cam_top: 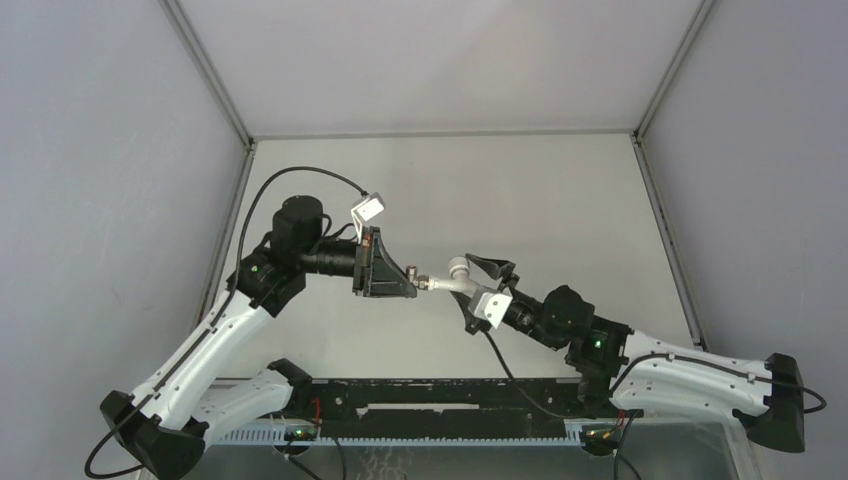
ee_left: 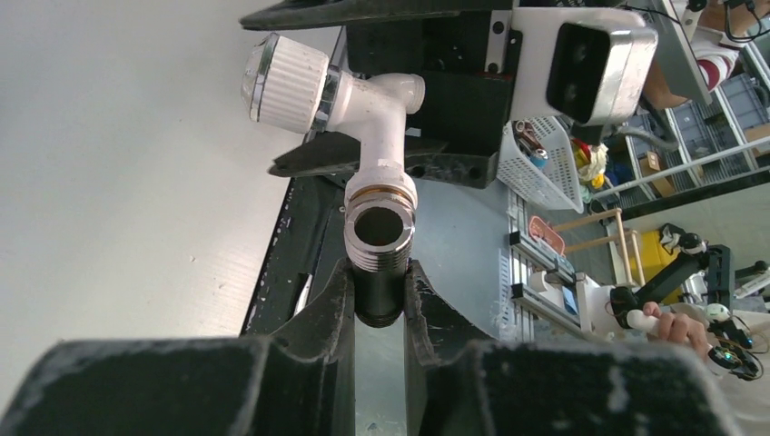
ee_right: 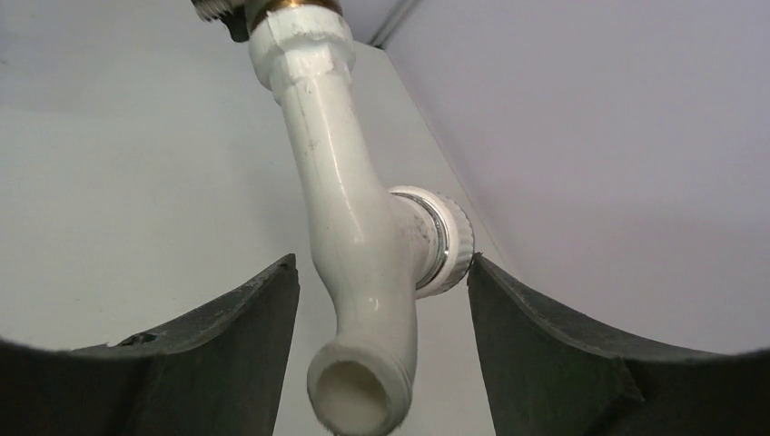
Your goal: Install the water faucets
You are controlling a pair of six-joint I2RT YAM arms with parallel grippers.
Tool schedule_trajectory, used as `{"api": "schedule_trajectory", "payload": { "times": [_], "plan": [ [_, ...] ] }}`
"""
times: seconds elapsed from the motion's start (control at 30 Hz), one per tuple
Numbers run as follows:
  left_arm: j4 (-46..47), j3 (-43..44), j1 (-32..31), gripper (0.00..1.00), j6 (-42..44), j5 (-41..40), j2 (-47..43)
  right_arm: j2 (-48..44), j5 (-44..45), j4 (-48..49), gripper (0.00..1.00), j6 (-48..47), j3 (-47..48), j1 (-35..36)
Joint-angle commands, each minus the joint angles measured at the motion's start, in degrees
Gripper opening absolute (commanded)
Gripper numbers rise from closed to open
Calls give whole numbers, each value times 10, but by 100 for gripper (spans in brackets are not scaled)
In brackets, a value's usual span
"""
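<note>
Here, in mid-air, the left claw [ee_left: 380,295] clamps the grey metal fitting [ee_left: 381,257] with the white tap [ee_right: 363,218] joined to its end, while the right claw [ee_right: 381,272] stands wide around the tap, apparently mid-screwing and next needing to close on it and twist.

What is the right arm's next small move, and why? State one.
Probably close the right gripper on the white tap and twist: its fingers flank the tap without touching it, while the left gripper clamps the grey metal fitting that the tap joins.
</note>
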Motion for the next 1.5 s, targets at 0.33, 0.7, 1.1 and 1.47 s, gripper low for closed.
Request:
{"api": "schedule_trajectory", "payload": {
  "times": [0.33, 0.7, 1.1, 1.47],
  "plan": [
    [21, 26, 4, 0, -8, 38, 1, 53, 57, 130, 69, -101, 20, 13],
    [23, 26, 4, 0, -1, 35, 11, 49, 36, 114, 17, -88, 19, 17],
    [66, 14, 4, 47, -23, -6, 16, 54, 28, 119, 0, -67, 19, 21],
    [49, 15, 14, 63, -9, -66, 4, 64, 37, 138, 0, -22, 20, 12]
  ]
}}
